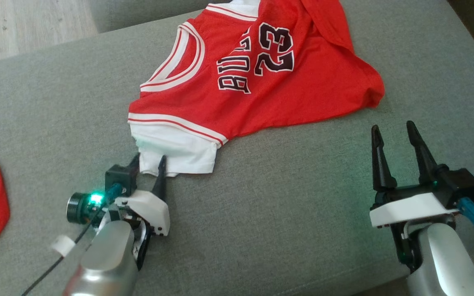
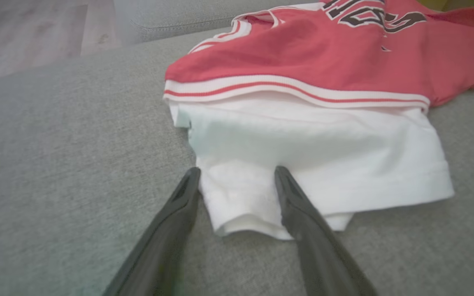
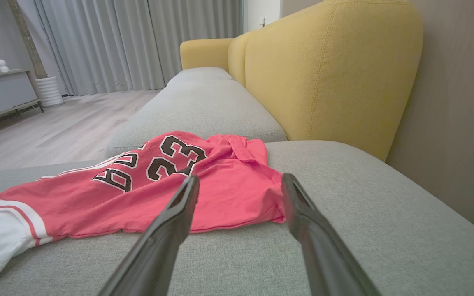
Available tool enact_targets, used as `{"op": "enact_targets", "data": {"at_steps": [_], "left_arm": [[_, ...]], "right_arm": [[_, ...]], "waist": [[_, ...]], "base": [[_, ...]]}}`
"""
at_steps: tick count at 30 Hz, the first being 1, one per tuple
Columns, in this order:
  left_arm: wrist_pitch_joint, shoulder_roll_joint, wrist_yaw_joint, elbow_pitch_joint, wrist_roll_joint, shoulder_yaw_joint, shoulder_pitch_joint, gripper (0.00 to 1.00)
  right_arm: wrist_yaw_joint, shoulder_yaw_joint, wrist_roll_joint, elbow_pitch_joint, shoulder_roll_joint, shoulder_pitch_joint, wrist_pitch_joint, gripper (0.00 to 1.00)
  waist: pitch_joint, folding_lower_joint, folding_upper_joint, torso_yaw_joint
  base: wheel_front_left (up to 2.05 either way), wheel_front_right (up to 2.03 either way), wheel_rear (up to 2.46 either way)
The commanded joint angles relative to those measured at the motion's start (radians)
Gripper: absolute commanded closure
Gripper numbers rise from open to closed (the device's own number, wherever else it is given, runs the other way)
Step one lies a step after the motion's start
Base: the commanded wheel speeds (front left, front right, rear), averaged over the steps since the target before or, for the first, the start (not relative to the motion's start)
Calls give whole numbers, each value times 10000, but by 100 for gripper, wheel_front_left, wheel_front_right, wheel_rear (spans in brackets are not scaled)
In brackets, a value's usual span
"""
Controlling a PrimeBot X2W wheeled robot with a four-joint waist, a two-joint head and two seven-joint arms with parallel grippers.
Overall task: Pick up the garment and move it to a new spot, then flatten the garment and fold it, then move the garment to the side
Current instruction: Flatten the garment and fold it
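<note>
Garment crosswise, neck left, hem right

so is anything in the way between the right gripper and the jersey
Nothing visible. The open right gripper points at the near edge of the red jersey, with just bare grey sofa cushion between them.

You have soft, even daylight in all three views, and shadows are faint. In your left wrist view the white sleeve just past the left fingers is nearly washed out, and those fingers blur toward their bases. Your right wrist view bows at its edges; curtains far beyond the right fingers glow pale. A green light shines behind the left fingers in the head view.
</note>
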Motion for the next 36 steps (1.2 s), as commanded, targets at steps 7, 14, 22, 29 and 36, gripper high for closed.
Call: {"op": "enact_targets", "data": {"at_steps": [7, 14, 22, 29, 36], "left_arm": [[-178, 79, -202, 335, -243, -31, -98, 100], [-788, 35, 23, -1013, -551, 82, 61, 100], [-804, 23, 407, -3954, -428, 397, 1226, 100], [-805, 20, 566, -4897, -258, 643, 1786, 100], [-806, 18, 627, -5189, -233, 760, 1953, 100]], "right_arm": [[75, -84, -143, -247, -22, -292, -109, 0], [75, -967, -831, 797, -22, -731, -37, 0], [75, -2301, -1169, 2979, -22, -1943, 354, 0], [75, -2460, -1915, 4531, -22, -2661, 255, 0], [75, -2593, -2288, 5484, -22, -3136, 61, 0]], "waist": [[-96, 1, 0, 270], [-247, 1, 0, 836], [-312, 1, 0, 1410], [-285, 1, 0, 1700], [-194, 1, 0, 1879]], "base": [[0, 0, 0], [0, 0, 0], [0, 0, 0], [0, 0, 0], [0, 0, 0]]}}
